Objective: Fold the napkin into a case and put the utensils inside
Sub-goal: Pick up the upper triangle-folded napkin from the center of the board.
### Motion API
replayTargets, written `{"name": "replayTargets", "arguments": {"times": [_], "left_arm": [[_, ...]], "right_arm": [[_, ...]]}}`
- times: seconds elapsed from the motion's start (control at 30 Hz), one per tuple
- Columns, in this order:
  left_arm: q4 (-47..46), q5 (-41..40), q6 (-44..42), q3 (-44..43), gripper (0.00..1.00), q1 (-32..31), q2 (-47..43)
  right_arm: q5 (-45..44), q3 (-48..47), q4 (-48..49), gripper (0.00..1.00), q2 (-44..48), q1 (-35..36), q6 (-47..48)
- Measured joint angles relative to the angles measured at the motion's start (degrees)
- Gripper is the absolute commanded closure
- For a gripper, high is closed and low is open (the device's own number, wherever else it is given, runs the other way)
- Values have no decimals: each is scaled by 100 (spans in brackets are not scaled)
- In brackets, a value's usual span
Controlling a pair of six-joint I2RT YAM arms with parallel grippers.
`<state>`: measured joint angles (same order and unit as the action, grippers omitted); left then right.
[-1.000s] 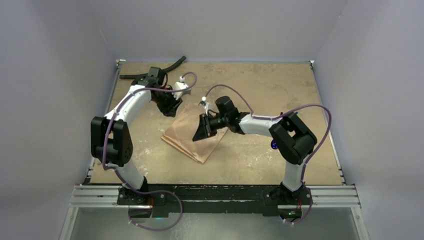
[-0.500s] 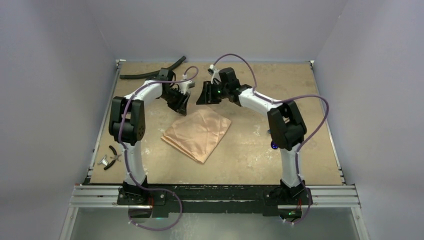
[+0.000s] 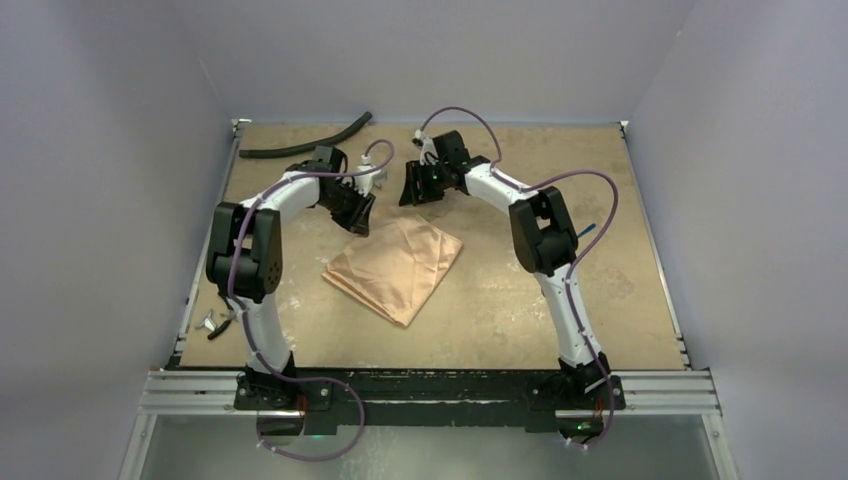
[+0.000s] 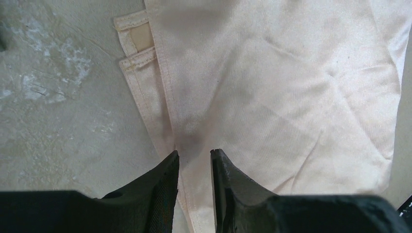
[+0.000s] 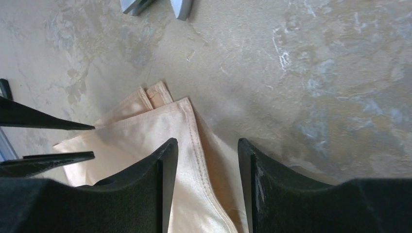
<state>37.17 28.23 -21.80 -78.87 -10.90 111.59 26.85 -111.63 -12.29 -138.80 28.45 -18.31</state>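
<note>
I see the napkin (image 3: pixel 395 268) lying flat near the middle of the tabletop (image 3: pixel 560 290), folded into a layered four-sided shape set at an angle to the table edges. It is broad rather than long and narrow. In the left wrist view the napkin (image 4: pixel 291 97) shows stitched hems, with two lower layers' corners poking out past the top layer.

My left arm (image 3: pixel 290 190) reaches to the napkin's far left corner. The left jaws stand only narrowly apart above the cloth's hemmed edge. I see cloth through the slit between the black fingers (image 4: pixel 165 194), and nothing is clamped in them.

My right arm (image 3: pixel 500 190) reaches across to the far corner from the other side. The right jaws stand wider, a moderate gap, over the napkin (image 5: pixel 145 141) where its hem meets bare tabletop. They hold nothing.

A slim blue utensil (image 3: pixel 592 229) lies on the tabletop just right of the right arm's elbow; it is too small for me to tell which piece it is. A curved black hose (image 3: pixel 305 140) lies along the far left edge. A small hand tool (image 3: pixel 222 318) sits at the near left edge.
</note>
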Motion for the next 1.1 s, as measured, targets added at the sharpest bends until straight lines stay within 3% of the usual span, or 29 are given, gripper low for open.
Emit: {"name": "replayTargets", "arguments": {"times": [0.47, 0.87, 1.0, 1.1], "left_arm": [[-179, -181, -22, 101, 72, 81, -164], [-186, -214, -26, 101, 73, 151, -168], [-184, -214, -26, 101, 73, 151, -168], [-175, -212, -26, 101, 71, 151, -168]], "right_arm": [[1327, 249, 153, 54, 11, -74, 50], [1554, 249, 227, 58, 4, -72, 28], [1633, 247, 330, 66, 4, -72, -20], [1685, 267, 496, 80, 4, -72, -85]]}}
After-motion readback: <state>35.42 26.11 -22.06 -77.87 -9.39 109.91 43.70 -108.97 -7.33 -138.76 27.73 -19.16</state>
